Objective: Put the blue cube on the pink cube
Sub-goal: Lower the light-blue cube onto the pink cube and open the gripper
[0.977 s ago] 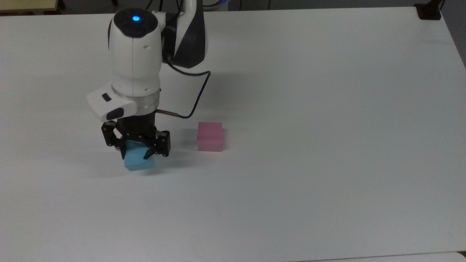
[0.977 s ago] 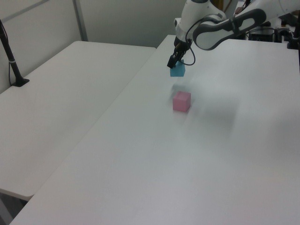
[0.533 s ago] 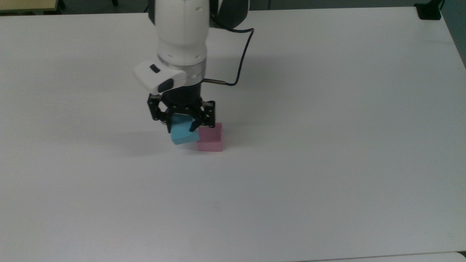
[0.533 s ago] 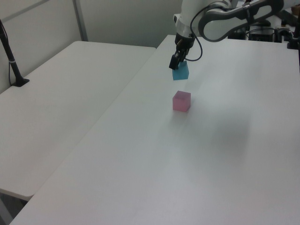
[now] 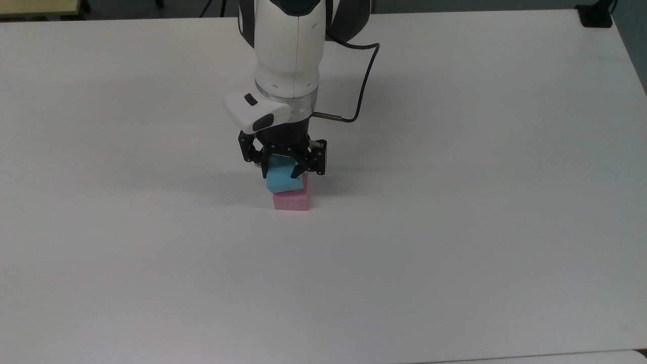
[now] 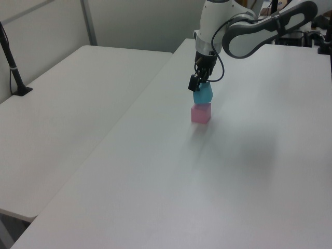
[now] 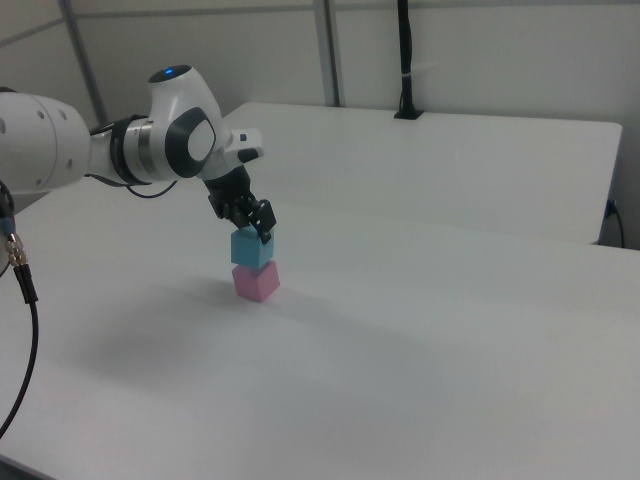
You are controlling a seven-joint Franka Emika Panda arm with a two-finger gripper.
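My gripper (image 5: 281,172) is shut on the blue cube (image 5: 284,181), which it holds slightly tilted right above the pink cube (image 5: 291,200). The pink cube rests on the white table (image 5: 455,202), mostly covered by the blue cube in the top view. From the left view, the blue cube (image 6: 203,95) sits just over the pink cube (image 6: 201,114), under the gripper (image 6: 196,83). In the right view the blue cube (image 7: 251,247) looks close to or touching the pink cube (image 7: 256,282), below the gripper (image 7: 253,218); I cannot tell if they touch.
A black post base (image 5: 595,16) stands at the table's far right corner in the top view. A second white table (image 6: 62,114) adjoins on the left view's left, with a black pole (image 6: 11,65) on it. The arm's cable (image 5: 361,76) loops beside the wrist.
The gripper has carried the blue cube to the top view's right, from beside the pink cube to directly above it, keeping it at about the same height, now close to the pink cube's top.
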